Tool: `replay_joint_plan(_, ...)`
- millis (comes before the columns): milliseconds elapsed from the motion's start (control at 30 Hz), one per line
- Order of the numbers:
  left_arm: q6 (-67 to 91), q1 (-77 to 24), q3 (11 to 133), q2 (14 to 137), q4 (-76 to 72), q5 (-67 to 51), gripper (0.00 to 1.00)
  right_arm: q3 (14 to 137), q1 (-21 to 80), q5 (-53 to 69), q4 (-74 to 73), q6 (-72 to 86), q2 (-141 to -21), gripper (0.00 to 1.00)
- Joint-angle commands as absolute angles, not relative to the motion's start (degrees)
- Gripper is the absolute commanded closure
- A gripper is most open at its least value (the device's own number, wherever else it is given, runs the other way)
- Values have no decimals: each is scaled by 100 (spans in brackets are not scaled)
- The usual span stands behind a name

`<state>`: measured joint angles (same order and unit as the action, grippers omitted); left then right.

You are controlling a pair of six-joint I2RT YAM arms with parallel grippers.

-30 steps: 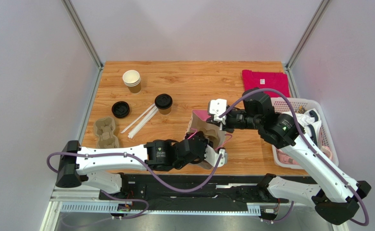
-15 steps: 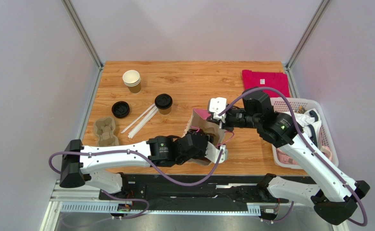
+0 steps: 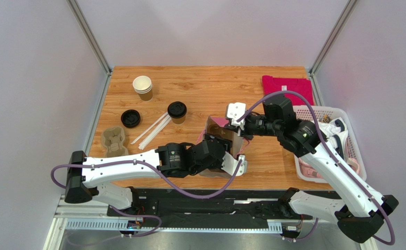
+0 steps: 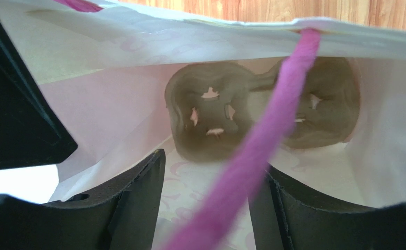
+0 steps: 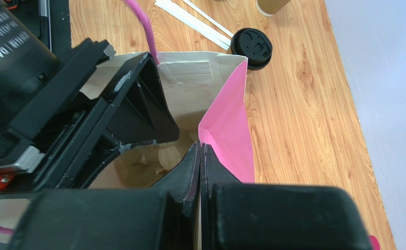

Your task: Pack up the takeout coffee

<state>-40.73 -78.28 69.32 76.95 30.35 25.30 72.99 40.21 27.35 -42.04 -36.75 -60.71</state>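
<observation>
While the paper bag (image 5: 189,83) is pinched at its rim by the closed jaws of the right gripper (image 5: 200,151), the left gripper (image 4: 213,166) is seen at its mouth, jaws apart, 1 pulp carrier (image 4: 210,117) lying within. The takeout coffee (image 3: 177,111) is left lidded on the table (image 3: 273,83), well apart.

The left hand (image 4: 210,205) has opened inside the paper bag (image 5: 189,86), which now stands more upright.

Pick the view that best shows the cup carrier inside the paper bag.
Left wrist: it looks straight into the bag at the carrier lying inside. The right wrist catches only a tan sliver; the top view shows just the bag's mouth.
</observation>
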Motion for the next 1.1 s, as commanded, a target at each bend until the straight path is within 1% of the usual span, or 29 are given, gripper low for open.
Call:
replay_joint_plan(0, -3982, -7831, 7391, 7506, 3155, 2356, 33, 7321, 3920, 2786, -4104, -3735, -6117, 100)
replay_joint_plan(233, -3911, -7901, 7804, 7322, 3243, 2180, 33, 7339, 3762, 2830, -4096, -3753, -6205, 100)
replay_joint_plan(500, -3806, -7989, 8190, 7251, 3498, 2320, 32, 7304, 3648, 2848, -4096, -3823, -6249, 100)
replay_joint_plan(567, -3744, -7998, 8279, 7225, 3612, 2303, 25, 7304, 3647, 2848, -4096, -3815, -6240, 100)
replay_joint_plan(667, -3709, -7998, 8420, 7190, 3788, 2285, 24, 7260, 3647, 2787, -4000, -3762, -6214, 100)
replay_joint_plan(867, -3490, -8007, 8192, 7032, 4008, 2057, 24, 6944, 3647, 2576, -3552, -3543, -6030, 100)
replay_joint_plan(967, -3480, -8007, 7815, 6873, 3832, 1969, 23, 6873, 3647, 2514, -3419, -3507, -5959, 100)
replay_joint_plan(1067, -3630, -7998, 7428, 6759, 3560, 1986, 20, 6847, 3639, 2470, -3358, -3481, -5933, 100)
